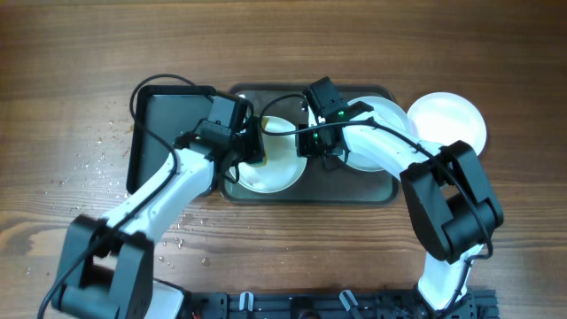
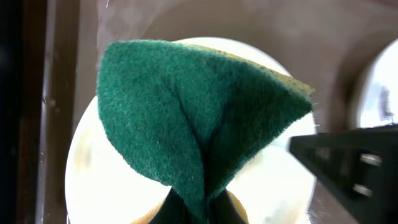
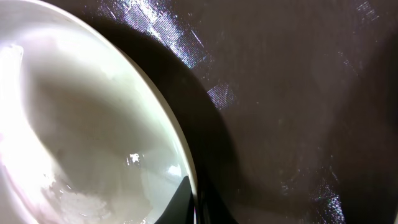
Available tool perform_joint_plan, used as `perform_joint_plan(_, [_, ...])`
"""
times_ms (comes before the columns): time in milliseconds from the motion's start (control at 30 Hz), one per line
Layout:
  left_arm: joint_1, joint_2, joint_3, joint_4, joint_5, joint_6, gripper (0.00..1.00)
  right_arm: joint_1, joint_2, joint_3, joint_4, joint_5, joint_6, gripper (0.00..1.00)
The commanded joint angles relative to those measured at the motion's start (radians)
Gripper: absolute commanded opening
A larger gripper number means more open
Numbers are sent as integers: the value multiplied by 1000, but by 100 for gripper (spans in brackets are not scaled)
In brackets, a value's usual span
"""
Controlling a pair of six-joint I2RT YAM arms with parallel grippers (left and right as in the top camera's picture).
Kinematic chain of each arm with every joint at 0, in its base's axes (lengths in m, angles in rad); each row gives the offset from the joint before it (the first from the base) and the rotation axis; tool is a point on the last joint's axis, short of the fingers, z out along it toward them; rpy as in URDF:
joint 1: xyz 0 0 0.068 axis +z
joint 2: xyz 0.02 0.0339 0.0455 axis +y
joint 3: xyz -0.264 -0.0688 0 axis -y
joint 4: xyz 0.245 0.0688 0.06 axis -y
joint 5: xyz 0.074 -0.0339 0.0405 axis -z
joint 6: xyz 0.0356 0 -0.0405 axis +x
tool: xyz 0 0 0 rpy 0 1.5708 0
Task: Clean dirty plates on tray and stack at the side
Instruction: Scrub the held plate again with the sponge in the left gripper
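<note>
Obs.: your left pincer is clenched on a folded green sponge. The fold points the soft yellow face down over the held plate, which suits wiping.

Your right pincer is clamped on that plate's rim on its right side, one finger inside and one outside. Judgement: this pins the plate to the tray so it won't slide under the sponge.

The sponge hides the plate's centre, so I cannot tell whether a smudge remains. The right wrist view shows a wet sheen on the bowl.

Positions, overhead:
- Held plate: left half of the tray.
- Second plate: right half of the tray, partly under your right arm.
- Third plate: off the tray on the table, just beside the tray's right end. This is probably the start of the stack.

Count:
- Plates: 3 (2 on the tray, 1 at the side)
- Grey-green tray: 1
- Black tray: 1
- Sponge: 1
- Arms: 2
</note>
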Motion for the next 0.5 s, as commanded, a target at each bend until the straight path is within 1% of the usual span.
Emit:
perform_joint_plan(0, [-3,75,13,10,-20,-40,4,7,20,-23,-2,8,14,4])
perform_joint_plan(133, [-3,157,13,12,-20,-44,4,7,20,-23,-2,8,14,5])
perform_joint_plan(167, [-3,177,13,11,-18,-65,4,7,20,-23,-2,8,13,4])
perform_joint_plan(200, [-4,192,12,12,14,-70,4,7,20,-23,-1,8,13,4])
perform_joint_plan(367, [-15,223,13,34,292,-69,4,7,20,-23,-1,9,13,4])
perform_joint_plan(467, [-14,220,13,99,468,-54,4,7,20,-23,0,9,14,4])
